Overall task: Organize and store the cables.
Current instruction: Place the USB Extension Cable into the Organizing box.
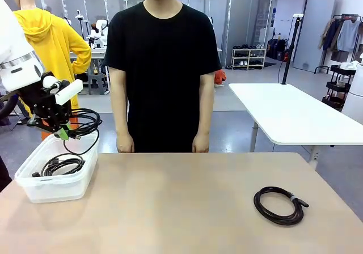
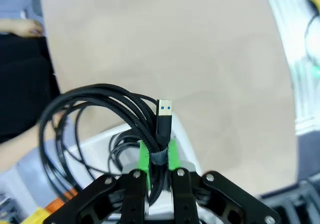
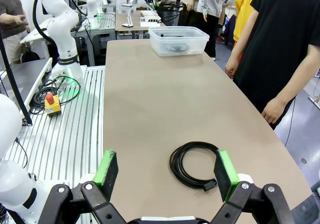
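My left gripper (image 1: 64, 133) hangs over the far rim of a clear plastic bin (image 1: 34, 189), shut on a coiled black cable (image 1: 84, 123). The left wrist view shows its green pads (image 2: 143, 156) clamped on that cable's bound part (image 2: 159, 158), a USB plug sticking up and the loops (image 2: 80, 104) fanning left. Another coiled cable (image 1: 61, 165) lies inside the bin. A thicker black coil with a pale band (image 1: 279, 204) rests on the table at the right. My right gripper (image 3: 167, 168) stands open above the table's near side, with that coil (image 3: 192, 164) lying between and beyond its fingers.
A person in a black shirt stands at the far edge, hands (image 1: 125, 143) hanging by the table rim. The tan table (image 1: 181, 208) is bare between the bin and the right coil. In the right wrist view, the bin (image 3: 178, 40) sits at the far end.
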`<state>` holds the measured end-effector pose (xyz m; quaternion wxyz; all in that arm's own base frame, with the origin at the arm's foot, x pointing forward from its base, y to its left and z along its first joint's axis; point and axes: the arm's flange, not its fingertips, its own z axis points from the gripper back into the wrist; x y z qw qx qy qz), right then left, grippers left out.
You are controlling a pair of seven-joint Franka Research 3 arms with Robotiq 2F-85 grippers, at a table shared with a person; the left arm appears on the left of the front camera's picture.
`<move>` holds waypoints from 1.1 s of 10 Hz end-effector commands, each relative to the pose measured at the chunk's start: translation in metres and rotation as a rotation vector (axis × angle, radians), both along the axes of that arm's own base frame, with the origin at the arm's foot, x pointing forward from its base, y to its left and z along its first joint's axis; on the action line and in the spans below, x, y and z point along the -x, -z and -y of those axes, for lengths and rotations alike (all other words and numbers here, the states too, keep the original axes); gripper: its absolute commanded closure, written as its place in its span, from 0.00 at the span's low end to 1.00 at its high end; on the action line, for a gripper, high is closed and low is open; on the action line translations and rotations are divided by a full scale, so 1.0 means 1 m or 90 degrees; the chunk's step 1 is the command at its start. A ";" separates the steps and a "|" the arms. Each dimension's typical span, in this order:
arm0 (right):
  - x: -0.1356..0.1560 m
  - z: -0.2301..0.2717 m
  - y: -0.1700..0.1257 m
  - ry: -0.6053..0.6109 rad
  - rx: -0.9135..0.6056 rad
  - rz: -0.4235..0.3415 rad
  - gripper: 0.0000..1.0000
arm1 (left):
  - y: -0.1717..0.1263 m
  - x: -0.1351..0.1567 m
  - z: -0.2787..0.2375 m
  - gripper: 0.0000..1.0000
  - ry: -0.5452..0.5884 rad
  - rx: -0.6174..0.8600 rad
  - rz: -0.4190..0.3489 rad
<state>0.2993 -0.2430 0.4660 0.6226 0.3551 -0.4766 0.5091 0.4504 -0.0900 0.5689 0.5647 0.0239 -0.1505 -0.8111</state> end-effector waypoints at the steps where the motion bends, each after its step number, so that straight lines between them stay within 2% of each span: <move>1: 0.001 0.000 -0.001 0.000 -0.002 0.004 0.01 | 0.007 -0.028 -0.018 0.84 -0.024 -0.051 0.028; 4: 0.001 0.000 -0.001 0.000 -0.002 0.004 0.01 | 0.031 -0.061 -0.057 0.84 -0.105 -0.014 0.004; 6: 0.001 0.000 -0.001 0.000 -0.002 0.004 0.01 | 0.068 -0.090 -0.076 0.84 -0.161 0.000 -0.039; 8: 0.001 0.000 -0.001 0.000 -0.002 0.004 0.01 | 0.093 -0.104 -0.087 0.84 -0.170 0.024 -0.069; 9: 0.001 0.000 -0.001 0.000 -0.002 0.004 0.01 | 0.104 -0.112 -0.088 0.61 -0.185 0.027 -0.087; 10: 0.001 0.000 -0.001 0.000 -0.002 0.004 0.01 | 0.107 -0.113 -0.089 0.46 -0.187 0.028 -0.094; 11: 0.001 0.000 -0.001 0.000 -0.002 0.004 0.01 | 0.108 -0.113 -0.089 0.23 -0.191 0.030 -0.096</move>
